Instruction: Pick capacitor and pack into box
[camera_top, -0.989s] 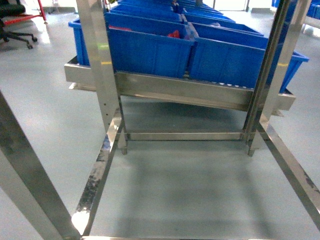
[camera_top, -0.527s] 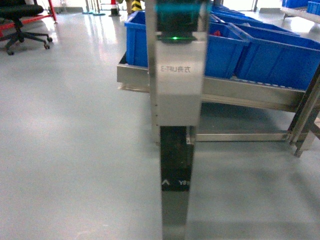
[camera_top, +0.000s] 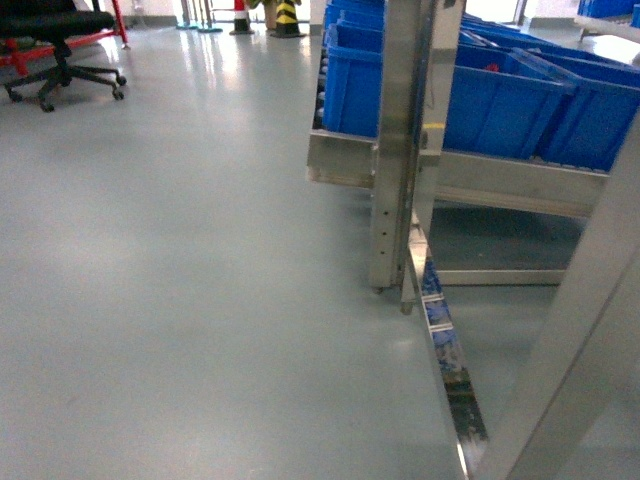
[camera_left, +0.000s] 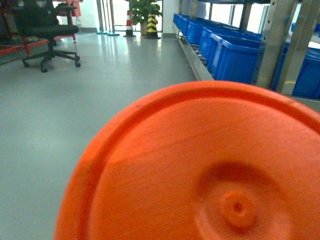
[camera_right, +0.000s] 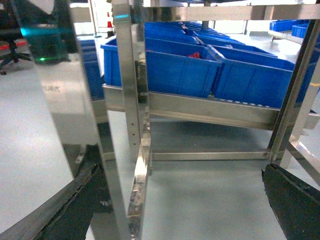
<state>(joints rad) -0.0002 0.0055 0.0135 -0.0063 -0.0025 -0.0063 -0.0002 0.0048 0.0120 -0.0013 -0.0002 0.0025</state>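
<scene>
Grey glossy floor (camera_top: 180, 280) fills most of the head view; warehouse-type space. Black office chair (camera_top: 60, 45) on castors top left, beside a red frame (camera_top: 70, 45). Yellow/black striped bollard (camera_top: 287, 17) and an orange-white cone (camera_top: 240, 15) at the far end.

Stainless rack (camera_top: 395, 150) stands right of centre, uprights perforated with small holes, lower rail running toward the camera. Blue bins (camera_top: 500, 100) sit in a row on its sloped shelf. A small red item (camera_top: 491, 68) shows in one bin; can't identify it.

Left wrist view: an orange disc (camera_left: 200, 170) with raised rim and centre boss blocks the lower frame, close to the lens. Potted plant (camera_left: 145, 7) behind the bollard in the background. Left gripper most likely closed on the disc.

Right wrist view: looks through the rack at the bins; dark right gripper fingers (camera_right: 292, 200) sit at both lower corners, spread wide apart, nothing between them. A polished steel post (camera_right: 75, 110) at left carries a green glow and small writing, too blurred to read.

No pink box or capacitor seen in any view. No legible labels.
</scene>
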